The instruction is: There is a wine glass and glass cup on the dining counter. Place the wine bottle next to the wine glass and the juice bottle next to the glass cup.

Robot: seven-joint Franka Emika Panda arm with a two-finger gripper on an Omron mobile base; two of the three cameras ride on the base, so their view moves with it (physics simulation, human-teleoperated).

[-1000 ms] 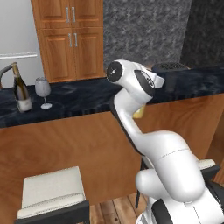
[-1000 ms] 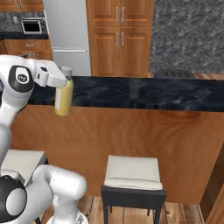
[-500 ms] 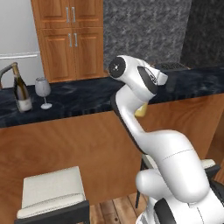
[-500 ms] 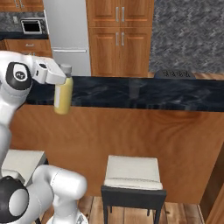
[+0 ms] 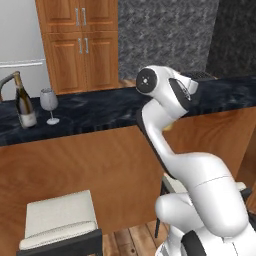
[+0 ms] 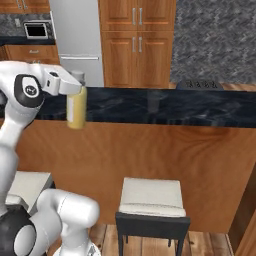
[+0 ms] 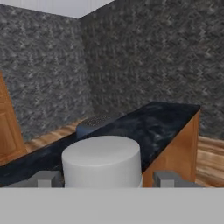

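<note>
My gripper (image 6: 75,86) is shut on the white cap of the juice bottle (image 6: 76,108). The yellow bottle hangs upright in the air in front of the dining counter (image 6: 200,107), its body level with the counter's edge. In the hand view the cap (image 7: 101,158) sits between my gripper's (image 7: 105,179) two tips. The glass cup (image 6: 154,102) stands on the black top, to the right of the bottle. At the counter's left end the wine bottle (image 5: 22,102) stands close beside the wine glass (image 5: 49,103). My own arm hides the gripper in the left base view.
Two cushioned stools (image 6: 150,197) (image 5: 60,220) stand against the counter's wooden front. Wooden cabinets (image 6: 135,42), a fridge (image 6: 75,35) and a dark stone wall lie beyond the counter. A counter with a microwave (image 6: 36,31) is at the far left.
The arm has carried the juice bottle a little to the right along the counter's front. The wine bottle, wine glass and glass cup have not moved.
</note>
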